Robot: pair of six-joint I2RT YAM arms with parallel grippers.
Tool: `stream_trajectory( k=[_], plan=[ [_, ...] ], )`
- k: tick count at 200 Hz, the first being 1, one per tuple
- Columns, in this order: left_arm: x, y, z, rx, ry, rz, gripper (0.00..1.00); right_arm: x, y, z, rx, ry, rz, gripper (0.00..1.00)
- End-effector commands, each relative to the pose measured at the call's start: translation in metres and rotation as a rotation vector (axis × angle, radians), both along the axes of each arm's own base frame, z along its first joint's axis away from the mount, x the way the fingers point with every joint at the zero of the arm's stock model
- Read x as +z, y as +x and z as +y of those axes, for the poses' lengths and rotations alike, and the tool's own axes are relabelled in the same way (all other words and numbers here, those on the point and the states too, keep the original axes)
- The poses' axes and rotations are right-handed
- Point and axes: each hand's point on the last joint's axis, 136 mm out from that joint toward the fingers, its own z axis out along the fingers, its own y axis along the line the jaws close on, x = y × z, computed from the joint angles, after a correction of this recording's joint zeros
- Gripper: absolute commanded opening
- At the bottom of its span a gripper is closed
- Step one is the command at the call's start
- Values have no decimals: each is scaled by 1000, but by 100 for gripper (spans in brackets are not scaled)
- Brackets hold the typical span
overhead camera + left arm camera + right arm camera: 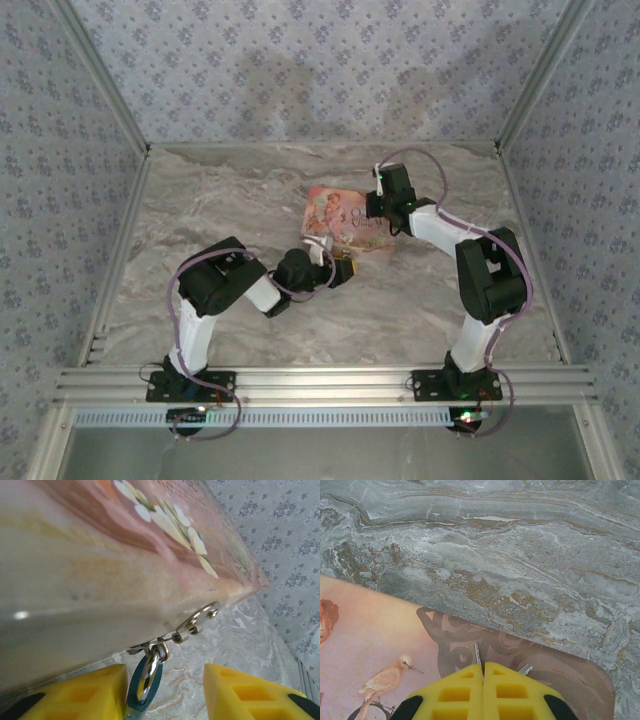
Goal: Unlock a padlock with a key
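At the near edge of the pink illustrated book (100, 580), a small padlock (145, 680) is hanging from the metal clasp (195, 622). Its silver shackle is looping through the clasp's ring, and a teal body is showing around and below it, though the lower part is running out of the left wrist view. The keyhole is not visible.

The left gripper (165, 690) is standing partly open around the padlock. The lock is sitting just beside the left-hand yellow finger and well apart from the other, so nothing is being gripped yet.

The step in hand looks like securing the padlock. The next move probably calls for pinching the lock's body and turning its keyhole toward the other arm.

The right gripper (483, 675) is hovering over the book's far corner with its fingers pressed together. A thin metal sliver, probably the key (477, 654), is poking out between them.

The book is lying near the middle of the marbled surface (520, 555), between the two arms.
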Motion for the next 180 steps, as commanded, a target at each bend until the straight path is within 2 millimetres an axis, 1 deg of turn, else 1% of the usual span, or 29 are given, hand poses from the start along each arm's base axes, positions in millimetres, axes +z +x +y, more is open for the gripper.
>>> stream_trajectory(
  k=[1,17,30,52,66,96,106,117,127,143,180],
  plan=[
    [8,4,-2,-9,-9,19,35,-22,-19,-3,16,-32,85,0],
    [6,6,-2,-8,-3,30,33,-22,-19,-3,16,-32,84,0],
    [6,6,-3,-11,-4,35,27,-21,-19,-3,15,-31,82,0],
    [5,8,0,-5,-10,53,24,-19,-19,-4,17,-32,79,0],
    [5,9,1,-8,-12,63,17,-17,-19,-4,16,-30,75,0],
    [2,5,4,-22,-1,97,17,-13,-19,-5,17,-28,70,0],
    [1,3,5,-28,8,103,17,-9,-18,-5,16,-26,62,0],
    [0,1,7,-31,22,106,20,-3,-17,-6,14,-23,51,0],
    [-1,1,10,-20,31,107,30,3,-17,-7,14,-18,41,0],
    [0,1,11,-17,33,96,36,9,-16,-6,17,-12,32,0],
    [5,6,1,-34,8,86,41,12,-19,-4,20,-13,29,0]
  ],
)
